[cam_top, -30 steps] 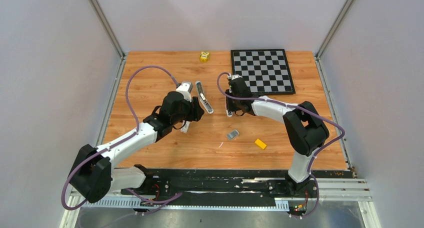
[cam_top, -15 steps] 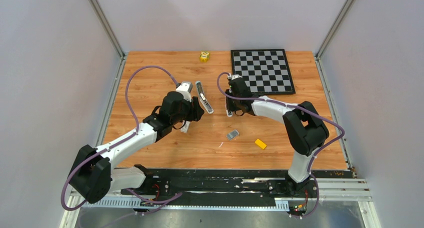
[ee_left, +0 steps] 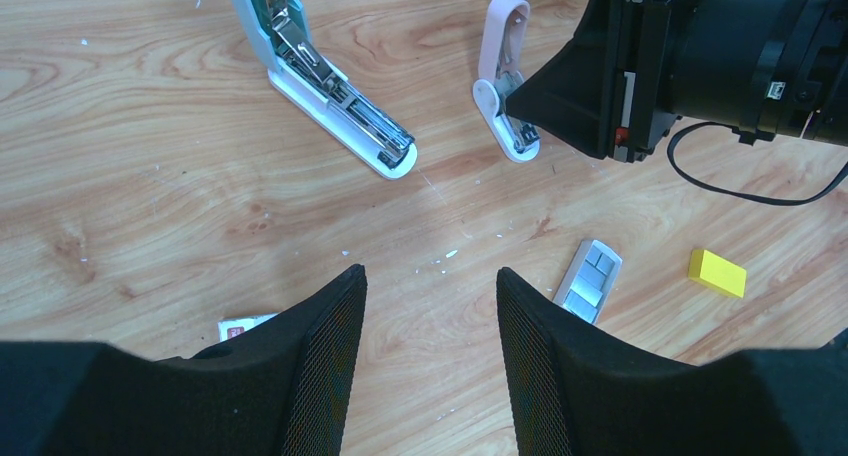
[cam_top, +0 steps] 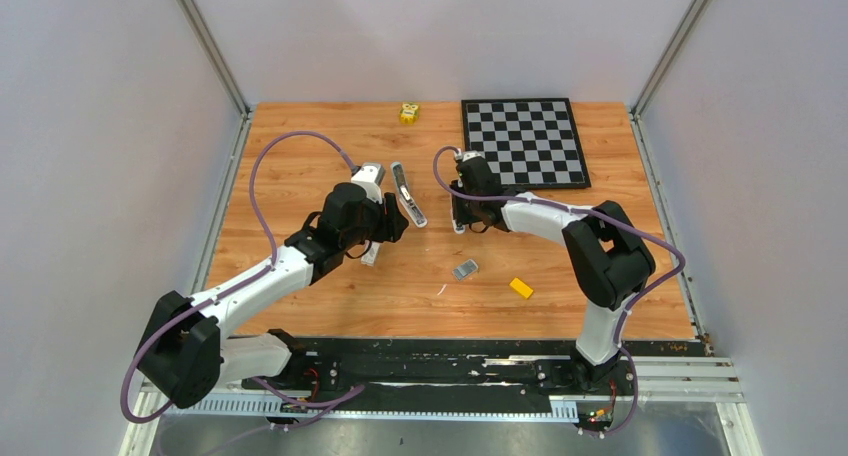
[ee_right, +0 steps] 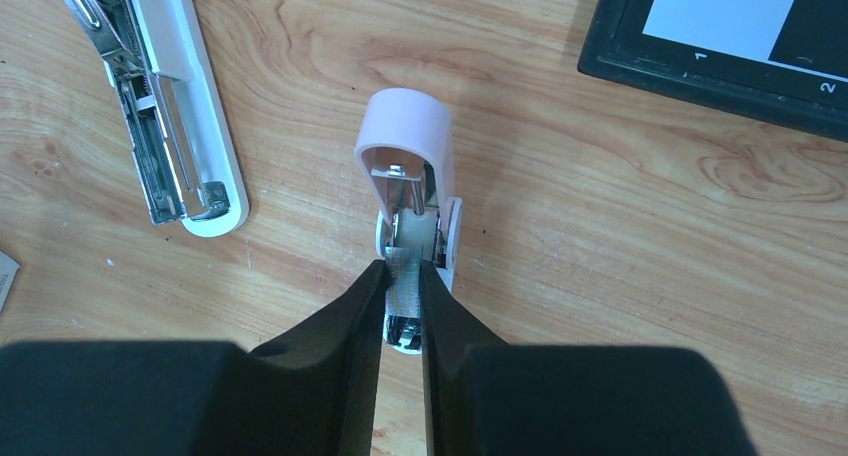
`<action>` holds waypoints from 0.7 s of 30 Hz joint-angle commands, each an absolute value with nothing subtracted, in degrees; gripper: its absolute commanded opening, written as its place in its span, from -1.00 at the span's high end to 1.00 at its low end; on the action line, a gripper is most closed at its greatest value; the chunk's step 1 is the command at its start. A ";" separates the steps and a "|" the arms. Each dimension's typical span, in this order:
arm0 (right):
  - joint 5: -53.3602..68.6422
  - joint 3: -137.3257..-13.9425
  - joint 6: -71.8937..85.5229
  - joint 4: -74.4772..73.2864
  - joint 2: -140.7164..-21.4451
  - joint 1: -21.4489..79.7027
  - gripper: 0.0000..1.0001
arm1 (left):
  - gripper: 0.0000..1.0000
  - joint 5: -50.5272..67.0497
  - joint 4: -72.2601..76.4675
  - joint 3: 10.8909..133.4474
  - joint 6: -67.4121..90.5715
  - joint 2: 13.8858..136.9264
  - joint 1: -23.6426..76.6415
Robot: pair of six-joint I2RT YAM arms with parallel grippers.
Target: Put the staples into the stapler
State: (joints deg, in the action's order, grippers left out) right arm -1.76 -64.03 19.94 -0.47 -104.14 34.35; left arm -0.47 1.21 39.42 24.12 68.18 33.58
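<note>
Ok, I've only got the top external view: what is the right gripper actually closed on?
Observer: The right wrist view shows the right gripper pinching a strip of staples over the pink stapler, with its pink lid swung open.
Operator: And is the left gripper carrying the staples?
Observer: No. On the left wrist view the left gripper is open and empty; the other staples lie on the wood beyond it.

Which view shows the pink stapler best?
Right wrist: the pink stapler sits centre frame, lid raised, a strip of staples between the fingers of the right gripper. Left wrist shows it small, partly behind that gripper; overhead, barely a sliver.
</note>
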 commanded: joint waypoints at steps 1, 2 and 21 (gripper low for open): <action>-3.15 -63.02 19.86 -0.61 -105.32 33.70 0.61 | -0.08 -0.35 2.41 38.24 23.38 66.93 33.32; -3.21 -62.97 19.90 -0.59 -105.42 33.67 0.61 | -0.08 -0.35 2.45 38.23 23.38 66.89 33.39; -2.36 -62.73 20.03 -0.87 -103.49 33.70 0.61 | -0.08 -0.35 2.64 38.30 23.38 66.81 33.35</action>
